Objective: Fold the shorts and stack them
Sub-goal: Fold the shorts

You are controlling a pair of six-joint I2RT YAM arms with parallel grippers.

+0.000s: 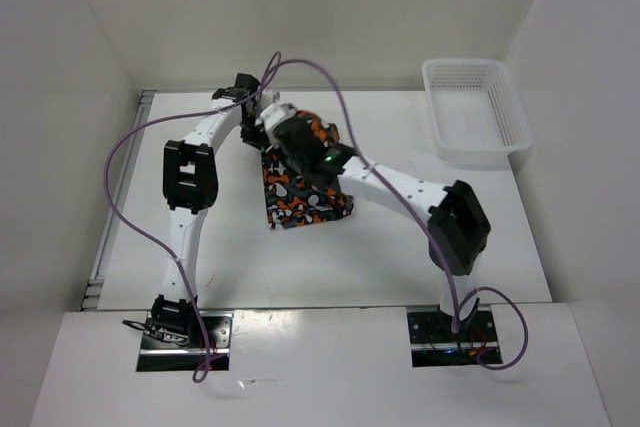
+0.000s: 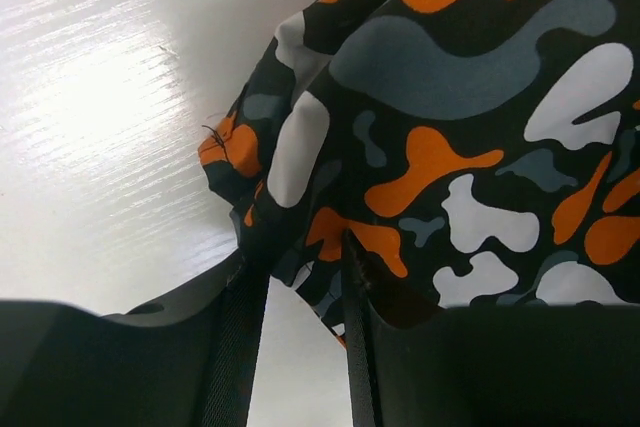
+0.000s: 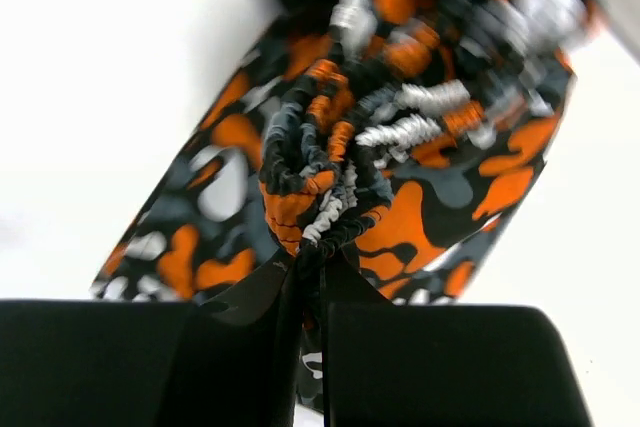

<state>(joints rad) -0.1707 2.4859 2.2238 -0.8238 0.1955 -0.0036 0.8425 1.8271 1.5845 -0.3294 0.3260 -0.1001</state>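
Shorts (image 1: 303, 192) sit mid-desk, slightly toward the left and far side, well apart from the basket (image 1: 478, 152) at the far right corner. Near part lies on the desk (image 1: 400, 257) as a rough square. Far part is raised and bunched under the two wrists, which meet over it.

Right gripper (image 3: 307, 269): jaws nearly closed, pinching the gathered elastic waistband. Cloth hangs from the pinch, so this is a firm hold.

Left gripper (image 2: 300, 252): fingers (image 2: 352, 277) stand apart with a cloth edge between them, low over the desk. Cannot tell whether they bite the cloth or only straddle it. Top view hides both sets of jaws behind the wrists.

Progress, judged:
- Only one pair of shorts is seen, and no stack shows anywhere on the desk.
- The basket looks empty from above.
- The shorts are not a neat folded packet, with the waistband crumpled and one end off the desk.
- Whether a first fold is already in the flat part cannot be told.
- The fold looks mid-way at best.

Left to do, judged:
- Open the left gripper.
- Carry the raised end over the flat part.
- Lay it down and let go.
- Place the packet where the stack goes.

Risk: the bunched waistband may drop uneven.
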